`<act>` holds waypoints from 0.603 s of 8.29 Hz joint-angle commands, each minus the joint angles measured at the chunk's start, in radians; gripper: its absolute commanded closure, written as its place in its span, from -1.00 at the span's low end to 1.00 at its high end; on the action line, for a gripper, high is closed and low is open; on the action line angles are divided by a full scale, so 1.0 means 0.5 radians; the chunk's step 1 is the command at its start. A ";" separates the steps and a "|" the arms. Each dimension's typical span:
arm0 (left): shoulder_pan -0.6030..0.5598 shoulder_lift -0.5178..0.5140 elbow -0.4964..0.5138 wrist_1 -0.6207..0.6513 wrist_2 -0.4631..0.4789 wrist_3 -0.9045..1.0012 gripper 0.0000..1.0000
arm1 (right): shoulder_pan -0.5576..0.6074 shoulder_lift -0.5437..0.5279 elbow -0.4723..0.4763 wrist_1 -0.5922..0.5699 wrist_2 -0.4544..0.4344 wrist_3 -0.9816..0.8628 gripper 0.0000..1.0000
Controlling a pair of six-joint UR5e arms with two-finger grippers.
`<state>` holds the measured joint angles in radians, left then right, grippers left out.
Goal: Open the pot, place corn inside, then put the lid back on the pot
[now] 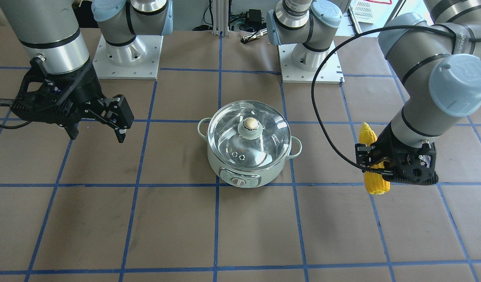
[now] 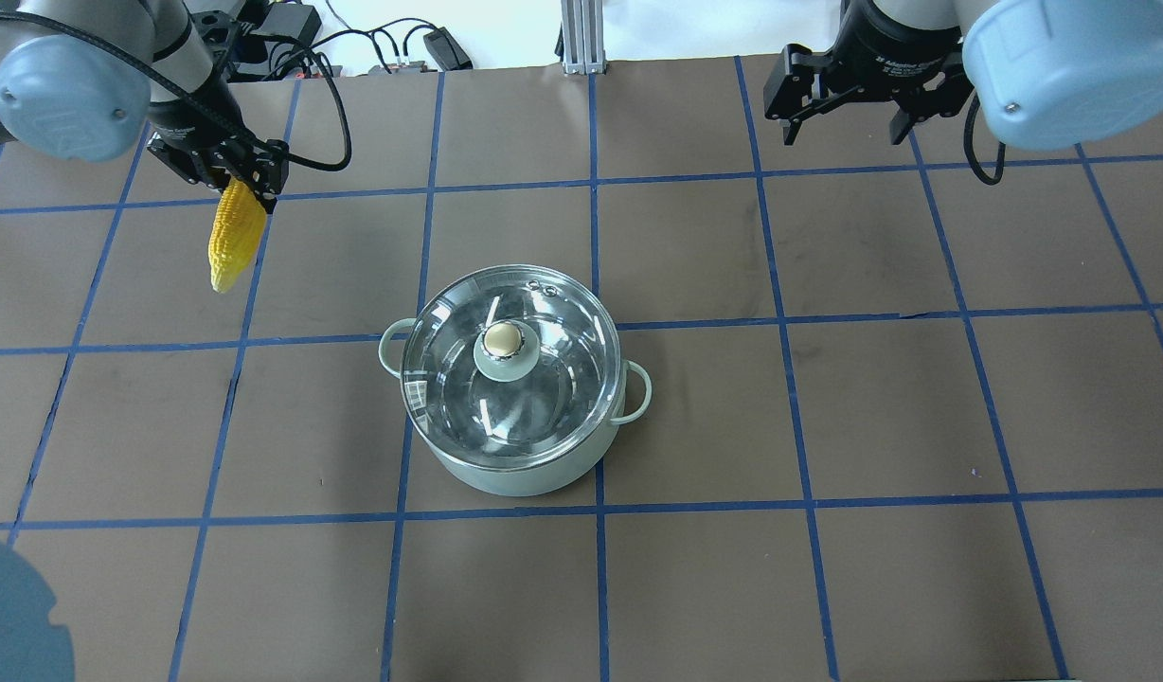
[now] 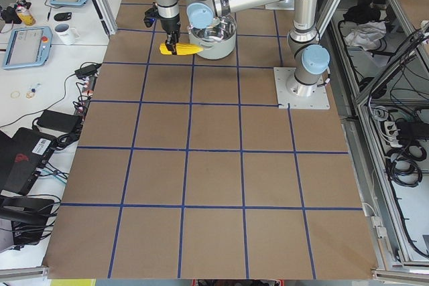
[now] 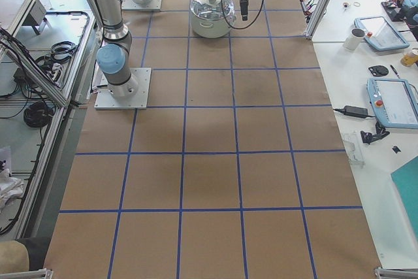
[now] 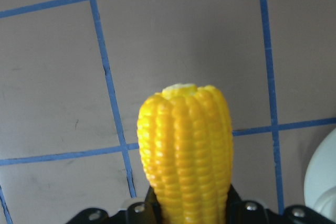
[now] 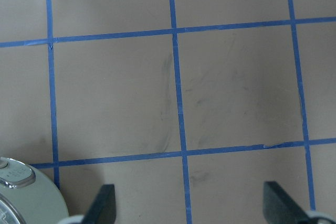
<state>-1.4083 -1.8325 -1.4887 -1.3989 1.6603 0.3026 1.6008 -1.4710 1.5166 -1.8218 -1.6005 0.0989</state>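
The mint-green pot point(image 1: 225, 164) stands mid-table with the glass lid point(image 1: 264, 137) on it, knob point(image 1: 251, 124) up. It also shows in the overhead view point(image 2: 515, 478) with the lid point(image 2: 553, 379) on top. My left gripper point(image 1: 373, 162) is shut on the yellow corn point(image 1: 369, 135) and holds it above the table, well off to the pot's side. The overhead view shows the gripper point(image 2: 245, 178) and the corn point(image 2: 231, 237), and the left wrist view shows the corn point(image 5: 186, 150) too. My right gripper point(image 1: 97, 136) is open and empty, above the table on the pot's other side point(image 2: 844, 133).
The table is brown paper with a blue tape grid point(image 1: 217, 184). The two arm bases point(image 1: 127, 55) point(image 1: 309, 58) stand on plates behind the pot. The pot's control panel point(image 6: 16, 174) shows at the right wrist view's lower left corner.
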 commanded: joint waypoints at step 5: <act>-0.018 0.256 0.008 -0.310 -0.081 -0.081 1.00 | 0.273 0.046 -0.014 0.072 -0.128 -0.012 -1.00</act>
<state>-1.4166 -1.7294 -1.4858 -1.5343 1.6197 0.2631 1.6304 -1.4526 1.5175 -1.8223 -1.6640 0.0530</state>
